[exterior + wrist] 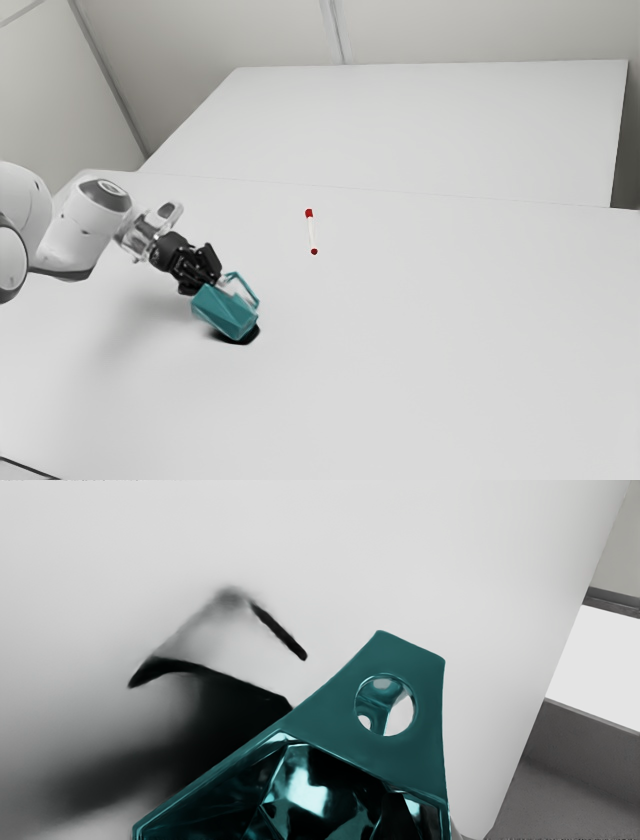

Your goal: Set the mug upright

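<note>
The teal faceted mug [226, 311] leans at a slant over the table, its rim end raised toward the gripper [209, 281] and its base end low over a black shadow. My gripper is shut on the mug near the rim, in the exterior view. Its handle [245, 287] points up and toward the exterior view's right. In the wrist view I look into the open mouth of the mug [305, 790], and the flat handle [335, 705] with a round hole stands out beside it. The mug's base is hidden there.
A small white stick with red ends [311, 232] lies on the white table [430, 340], beyond the mug toward the exterior view's right. Another white surface [420, 120] stands behind, near the walls.
</note>
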You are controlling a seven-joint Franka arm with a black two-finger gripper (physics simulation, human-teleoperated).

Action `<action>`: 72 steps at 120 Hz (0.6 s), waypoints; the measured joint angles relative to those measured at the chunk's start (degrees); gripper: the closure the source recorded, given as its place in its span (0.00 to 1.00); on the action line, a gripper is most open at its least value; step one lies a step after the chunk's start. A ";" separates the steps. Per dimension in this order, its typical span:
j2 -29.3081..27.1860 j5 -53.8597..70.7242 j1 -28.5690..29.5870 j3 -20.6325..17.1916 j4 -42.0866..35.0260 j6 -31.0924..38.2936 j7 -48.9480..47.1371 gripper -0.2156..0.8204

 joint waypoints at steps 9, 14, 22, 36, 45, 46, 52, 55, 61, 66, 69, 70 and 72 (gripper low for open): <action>-0.44 -0.29 -0.18 -0.17 0.00 -0.02 0.01 0.95; -0.84 -0.39 -0.20 -0.29 -0.02 -0.04 -0.02 0.96; -1.54 -0.47 -0.28 -0.39 -0.22 -0.04 -0.14 0.96; -2.62 -0.23 -0.97 -0.46 -0.34 0.06 -0.46 0.96; -4.03 0.70 -2.50 -0.42 -0.28 0.34 -0.89 0.96; -4.13 0.83 -2.70 -0.41 -0.26 0.38 -0.94 0.96; -4.82 1.79 -3.87 -0.37 -0.06 0.85 -1.24 0.97; -5.37 2.49 -4.47 -0.36 -0.05 1.30 -1.41 0.97; -6.58 4.06 -5.47 -0.37 -0.13 2.45 -1.72 0.97; -7.69 5.68 -6.36 -0.45 -0.31 3.70 -1.96 0.97; -8.26 6.71 -6.83 -0.63 -0.57 4.55 -2.10 0.97; -8.41 7.05 -6.94 -0.75 -0.67 4.84 -2.14 0.97; -8.69 7.73 -7.13 -1.03 -0.85 5.41 -2.23 0.97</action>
